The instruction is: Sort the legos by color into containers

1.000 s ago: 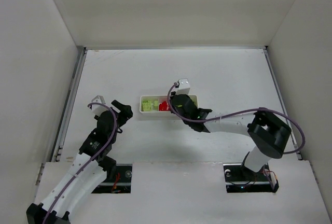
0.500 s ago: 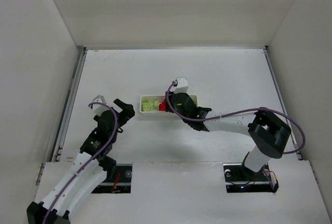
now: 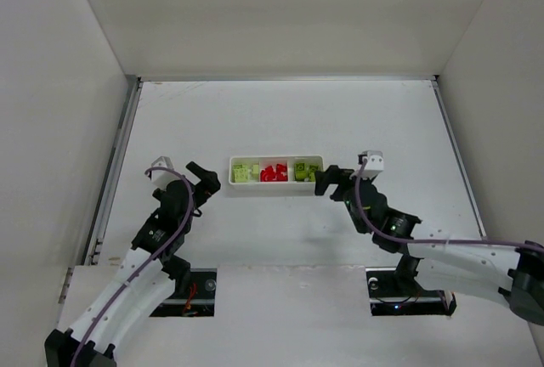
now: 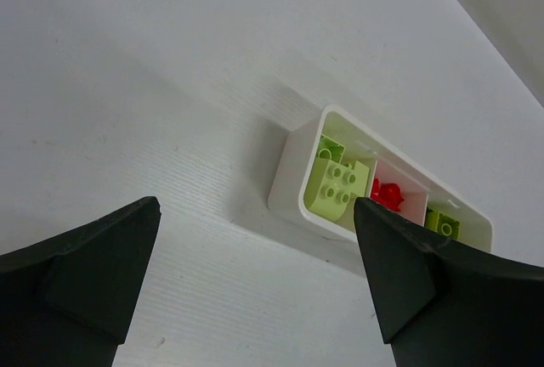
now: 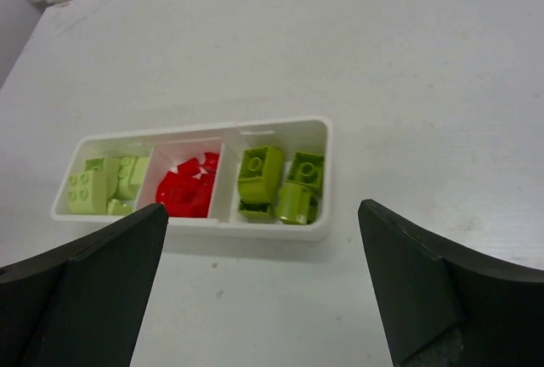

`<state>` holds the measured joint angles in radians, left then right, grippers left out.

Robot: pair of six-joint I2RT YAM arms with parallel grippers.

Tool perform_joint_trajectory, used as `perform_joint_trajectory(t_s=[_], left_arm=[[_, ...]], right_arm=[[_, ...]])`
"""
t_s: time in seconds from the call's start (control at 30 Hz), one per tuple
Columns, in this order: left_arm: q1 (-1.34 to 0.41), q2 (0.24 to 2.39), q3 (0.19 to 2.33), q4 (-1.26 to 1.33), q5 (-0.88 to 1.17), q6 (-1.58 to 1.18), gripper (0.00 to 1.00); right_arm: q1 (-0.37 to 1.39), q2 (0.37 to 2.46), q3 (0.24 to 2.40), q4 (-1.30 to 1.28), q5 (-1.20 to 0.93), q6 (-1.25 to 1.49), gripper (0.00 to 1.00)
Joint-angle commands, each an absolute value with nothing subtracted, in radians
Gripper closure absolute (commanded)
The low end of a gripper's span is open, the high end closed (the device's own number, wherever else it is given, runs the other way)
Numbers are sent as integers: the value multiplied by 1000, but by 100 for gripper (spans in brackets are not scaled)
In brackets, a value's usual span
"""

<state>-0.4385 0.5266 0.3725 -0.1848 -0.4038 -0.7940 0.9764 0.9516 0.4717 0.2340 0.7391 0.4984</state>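
1. The white three-compartment tray (image 5: 255, 229) sits on the desk (image 3: 340, 121), between the two arms and just beyond them.
2. Contents, seen from the right wrist: pale green bricks (image 5: 89, 190) in the left compartment, red bricks (image 5: 183, 189) in the middle, darker yellow-green bricks (image 5: 259, 172) in the right. Every brick I can see lies inside the tray.
3. The left end effector (image 3: 202, 178) has its jaws spread wide with nothing between them. It is near the tray's left end, not touching.
4. The right end effector (image 3: 325, 180) is likewise spread wide and empty, just beside the tray's right end. Contact cannot be confirmed.
5. Judgement: sorting appears finished, or nearly so, with one shade per compartment.
6. Handling (judged): the bricks are light, rigid, smooth plastic and likely slippery. Pinch one across two opposite flat side walls rather than over the studs, and centre it so it does not squirt out.
7. Bricks lie jumbled and tilted in tight compartments, so finger access is poor.
8. The tray looks light, and a nudge could slide or tip it.
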Motion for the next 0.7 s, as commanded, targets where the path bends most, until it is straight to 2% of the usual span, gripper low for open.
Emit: perform_joint_trajectory(t_s=[0.0,0.17,0.37,0.67], left_arm=[[-432,566,410,-195,-414,-790,0],[-432,595,431,-196,-382,-802,0],[-426,581,449,-235,-365,-790,0],[-436,612,475,-317,-359,-779,0]], right_arm=[[981,849,414,92,844,645,0],[949,720,336,-37,894,770,0],[881,555,242,-61,858,842,0],[867,652,258,-60,822,861,0]])
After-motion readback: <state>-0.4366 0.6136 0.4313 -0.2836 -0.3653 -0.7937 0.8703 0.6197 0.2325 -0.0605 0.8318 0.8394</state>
